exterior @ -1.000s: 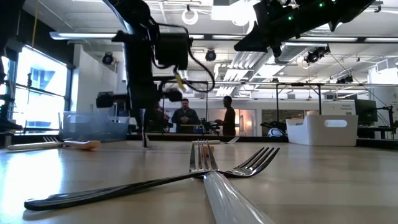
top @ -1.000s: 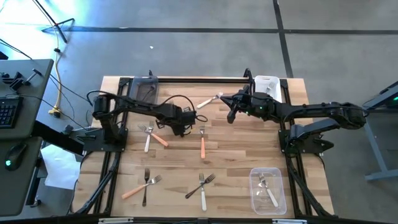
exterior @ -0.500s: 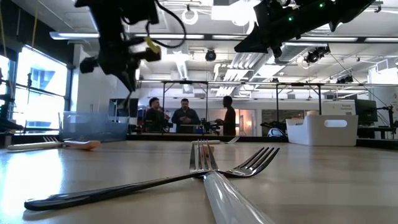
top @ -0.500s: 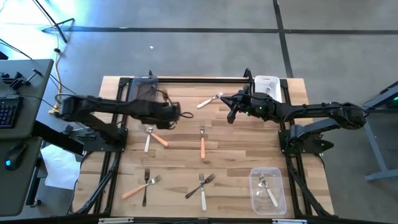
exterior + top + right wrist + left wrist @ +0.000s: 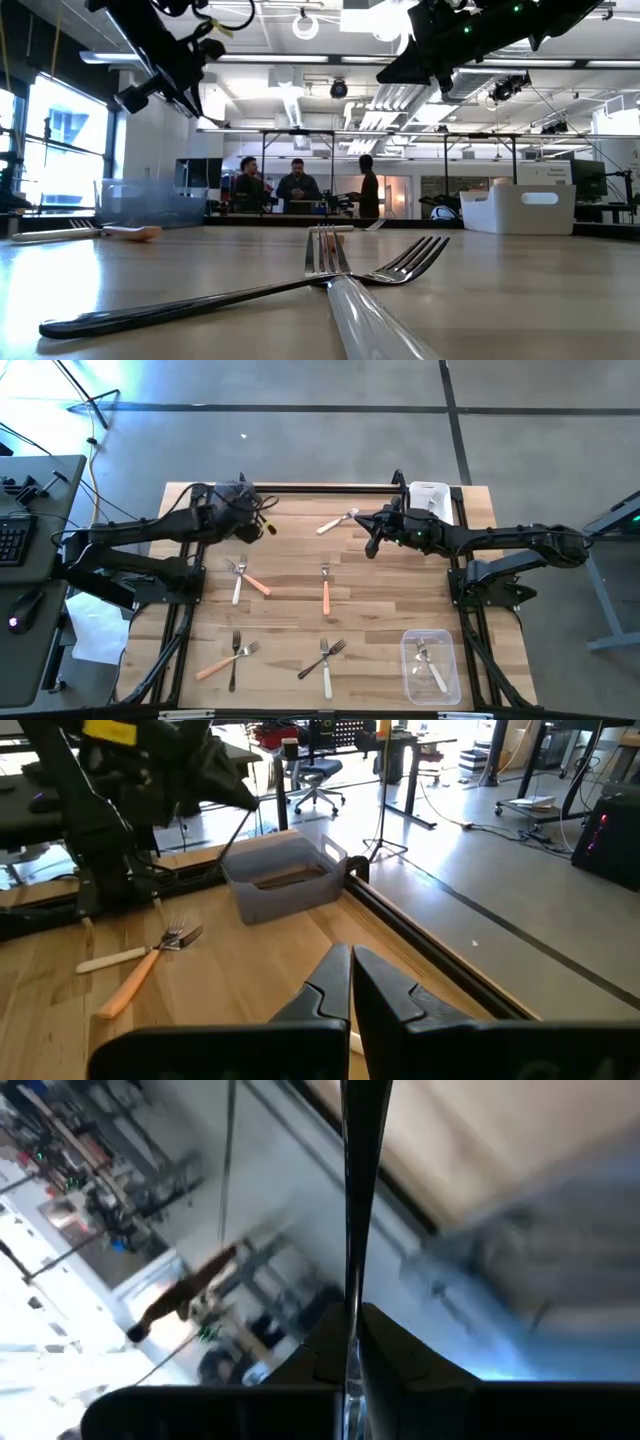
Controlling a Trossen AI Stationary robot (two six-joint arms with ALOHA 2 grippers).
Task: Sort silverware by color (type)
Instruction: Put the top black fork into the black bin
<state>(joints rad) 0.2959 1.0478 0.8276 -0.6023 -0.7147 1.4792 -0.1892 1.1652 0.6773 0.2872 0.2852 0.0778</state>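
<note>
My left gripper (image 5: pixel 248 512) hangs high over the grey bin (image 5: pixel 236 501) at the table's far left, shut on a dark fork (image 5: pixel 356 1210). The right wrist view shows that gripper (image 5: pixel 232 792) with the thin fork (image 5: pixel 234 835) slanting down toward the bin (image 5: pixel 285 880). My right gripper (image 5: pixel 371 546) hovers shut and holds nothing above the far middle of the table, near a white fork (image 5: pixel 336 521). Other forks lie flat on the table: an orange one (image 5: pixel 326 593), a white and orange pair (image 5: pixel 243 582), and mixed pairs near the front (image 5: pixel 230 660) (image 5: pixel 324 662). My left gripper pinches the dark fork between its two fingers (image 5: pixel 398 1348). The dark handle (image 5: pixel 352 1280) runs straight on past the fingertips, along the fingers. The fork is lifted clear of the table and slants downward above the grey bin. The held end is hidden between the fingers.
A clear bin (image 5: pixel 431 665) at the near right holds white forks. A white bin (image 5: pixel 430 497) stands at the far right corner. In the low view a dark fork (image 5: pixel 250 295) and a white fork (image 5: pixel 352 300) cross close in front. People stand in the room beyond the table.
My left gripper has risen from the middle of the table with the dark fork and carried it toward the far left edge, ending over the grey bin. The fork has been lifted clear of the table. My right arm has kept still.
</note>
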